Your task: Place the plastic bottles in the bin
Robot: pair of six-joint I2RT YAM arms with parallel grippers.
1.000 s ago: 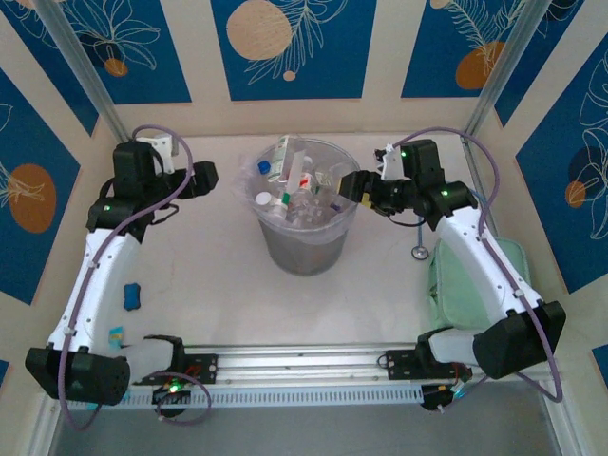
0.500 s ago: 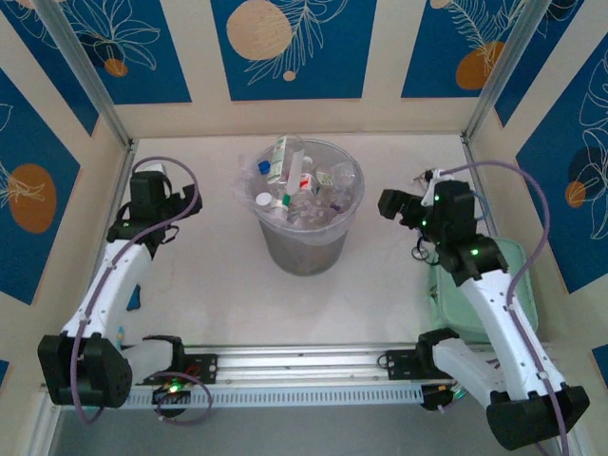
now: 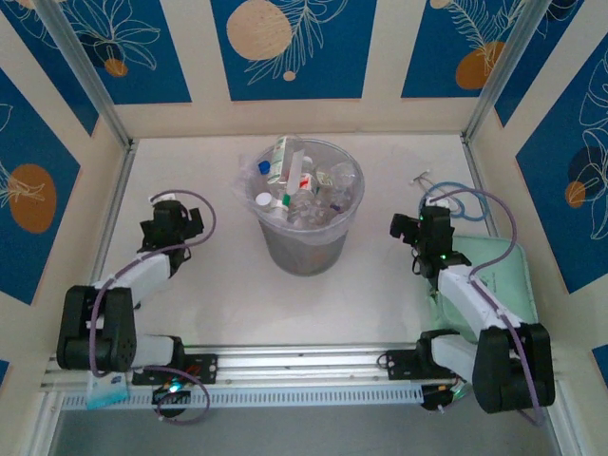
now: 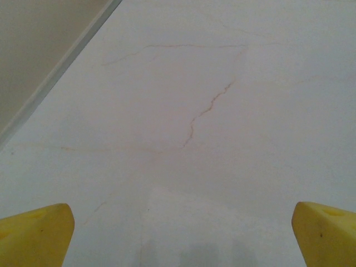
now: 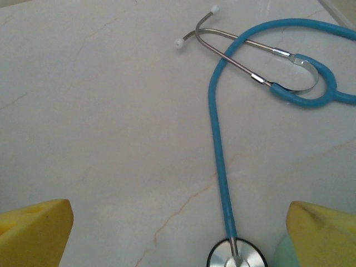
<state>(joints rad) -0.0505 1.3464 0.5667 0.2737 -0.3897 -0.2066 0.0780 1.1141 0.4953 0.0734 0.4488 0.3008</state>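
I get bright, even, diffuse light across the table (image 3: pixel 218 275), and the shadows are soft and faint. The plainest is a grey patch between the yellow fingertips (image 4: pixel 33 236) in my left wrist view. The overhead picture is slightly soft and grainy. The fingertips blur at both wrist views' lower corners, while the stethoscope (image 5: pixel 219 167) reads crisp.

Your left arm (image 3: pixel 133 275) is folded low, with the elbow close to its base and the forearm angled toward the far side. Your left hand (image 3: pixel 179 217) is spread wide. Its yellow fingertips (image 4: pixel 36 233) sit at opposite edges of the wrist view with nothing between them. Your right arm (image 3: pixel 475 299) mirrors that pose, folded low on its own side. Your right hand (image 3: pixel 407 226) is spread just as wide and holds nothing.
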